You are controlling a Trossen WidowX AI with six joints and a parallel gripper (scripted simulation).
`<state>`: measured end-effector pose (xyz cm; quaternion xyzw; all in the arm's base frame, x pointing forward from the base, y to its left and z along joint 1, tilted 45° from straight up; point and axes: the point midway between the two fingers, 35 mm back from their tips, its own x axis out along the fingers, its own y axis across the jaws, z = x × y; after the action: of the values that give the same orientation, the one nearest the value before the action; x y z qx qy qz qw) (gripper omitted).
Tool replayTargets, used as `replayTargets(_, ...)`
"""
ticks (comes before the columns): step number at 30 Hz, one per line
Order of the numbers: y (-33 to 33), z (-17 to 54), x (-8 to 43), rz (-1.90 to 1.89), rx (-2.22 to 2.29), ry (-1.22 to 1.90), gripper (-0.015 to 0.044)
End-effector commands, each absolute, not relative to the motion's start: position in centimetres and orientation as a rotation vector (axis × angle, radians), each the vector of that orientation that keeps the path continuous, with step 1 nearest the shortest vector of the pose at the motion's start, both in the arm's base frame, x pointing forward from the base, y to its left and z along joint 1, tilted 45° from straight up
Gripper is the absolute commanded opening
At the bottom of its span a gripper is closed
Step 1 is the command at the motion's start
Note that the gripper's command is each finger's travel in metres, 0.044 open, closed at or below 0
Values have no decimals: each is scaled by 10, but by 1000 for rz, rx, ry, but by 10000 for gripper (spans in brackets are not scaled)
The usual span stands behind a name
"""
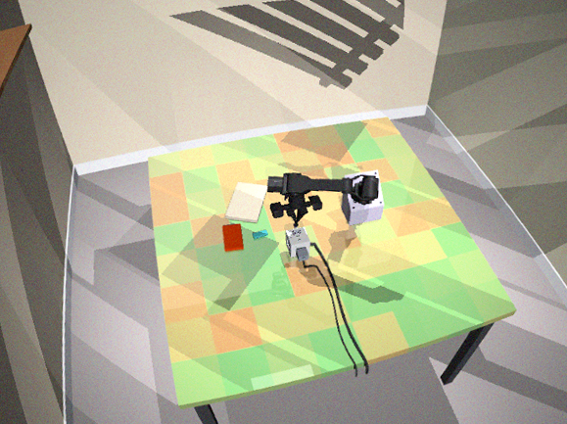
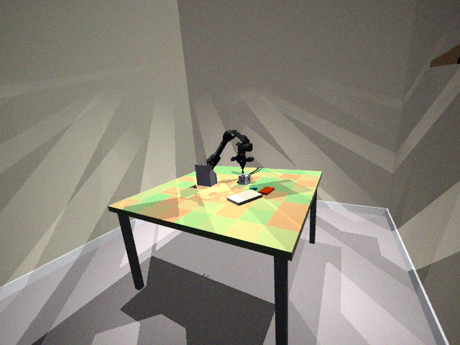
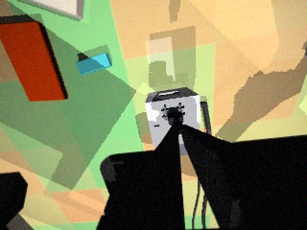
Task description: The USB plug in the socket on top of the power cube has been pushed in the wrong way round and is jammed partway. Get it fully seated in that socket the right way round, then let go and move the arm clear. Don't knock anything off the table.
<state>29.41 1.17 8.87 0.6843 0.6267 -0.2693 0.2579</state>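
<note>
Right on the USB plug [image 3: 173,114] now, at the socket on top of the power cube [image 1: 299,238] [image 2: 244,180] [image 3: 163,136], pinched between the tips of the gripper [image 1: 295,224] [image 2: 243,171] [image 3: 177,129]. Too small and too dark to read depth or way round. Probably light, stiff, smooth enough to slip; best gripped squarely across the body, well above the metal end, and drawn straight up if still reversed, as any sideways lean could bend the shell or drag the cube. Now for the count, working outward: one plug in the grip, one cube, one grey block [image 1: 302,253] at the cube's side, two black cables [image 1: 335,290] trailing off towards the table [image 1: 284,326] [image 2: 259,223] [image 3: 106,120] edge; then one small blue block [image 1: 259,235] [image 2: 253,187] [image 3: 94,63], one red block [image 1: 232,237] [image 2: 267,190] [image 3: 35,62], one white slab [image 1: 246,202] [image 2: 244,197] [image 3: 58,6]. Worth keeping clear of the cables when turning the plug.
</note>
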Motion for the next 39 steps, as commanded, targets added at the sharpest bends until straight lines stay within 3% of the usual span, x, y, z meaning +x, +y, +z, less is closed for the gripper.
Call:
replayTargets(1,13,88,294,-720,1857,1703,0)
replayTargets(39,18,86,294,-694,1877,1723,0)
